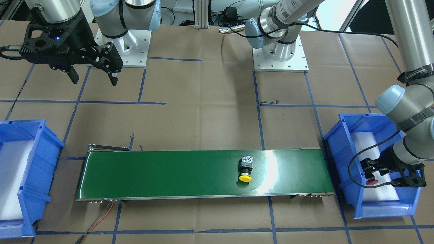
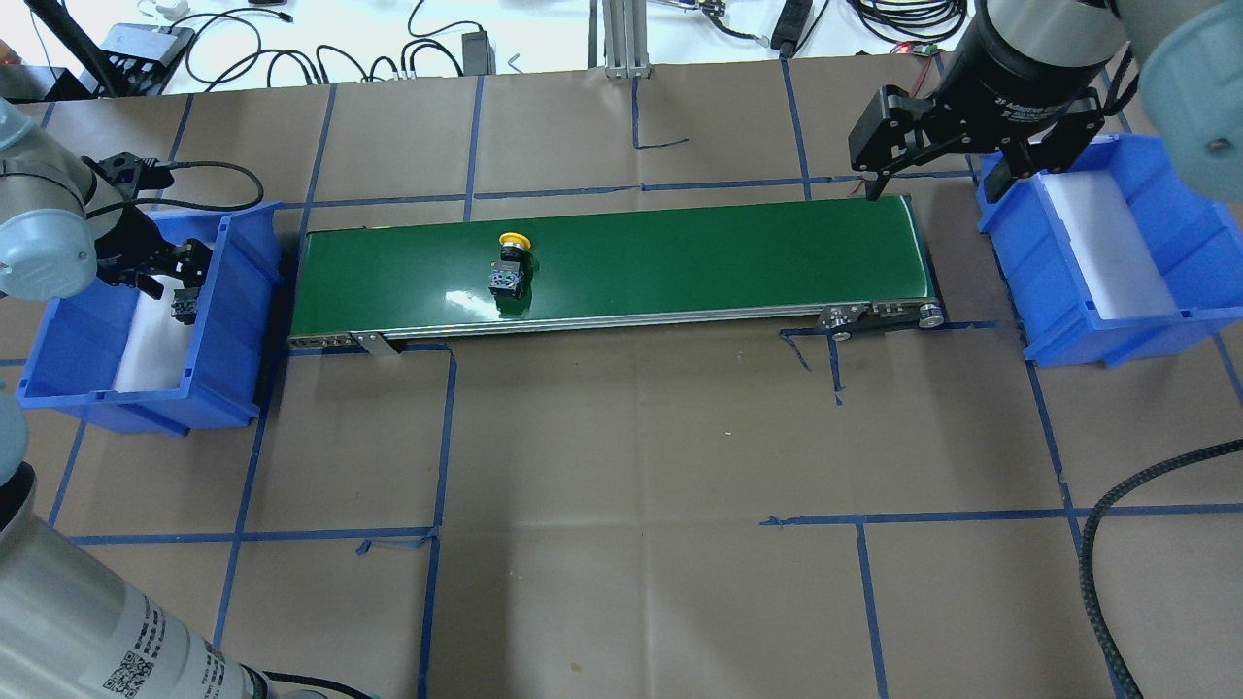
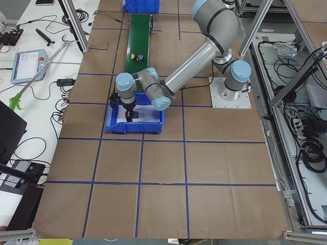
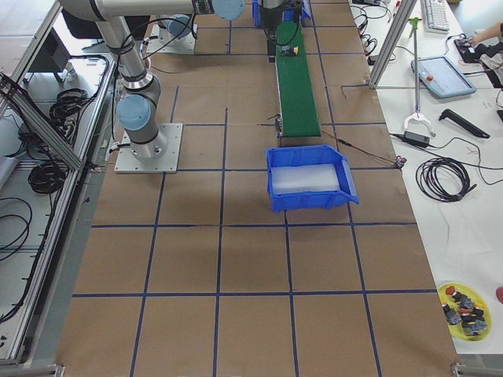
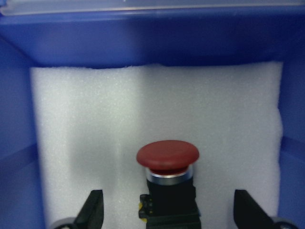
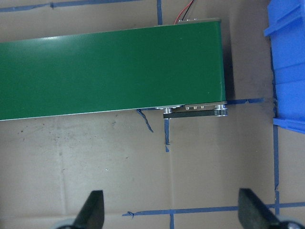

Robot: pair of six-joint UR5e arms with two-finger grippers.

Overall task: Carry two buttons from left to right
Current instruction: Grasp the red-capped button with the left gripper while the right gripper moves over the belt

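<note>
Brown paper covered the surface [image 1: 203,118]. Right of centre, the yellow button [image 1: 245,168] lay on the belt [image 1: 169,174]. At far right, the red button [image 5: 167,181] sat in a bin [image 1: 342,159] between the left fingers [image 5: 93,210], which were spread clear of it. At upper left, the right fingers [image 1: 113,78] hung apart.

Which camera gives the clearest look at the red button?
Left wrist-mounted: the red button is close and sharp on white foam. Front-facing shows only a small red speck; elsewhere it's hidden or too small.
</note>
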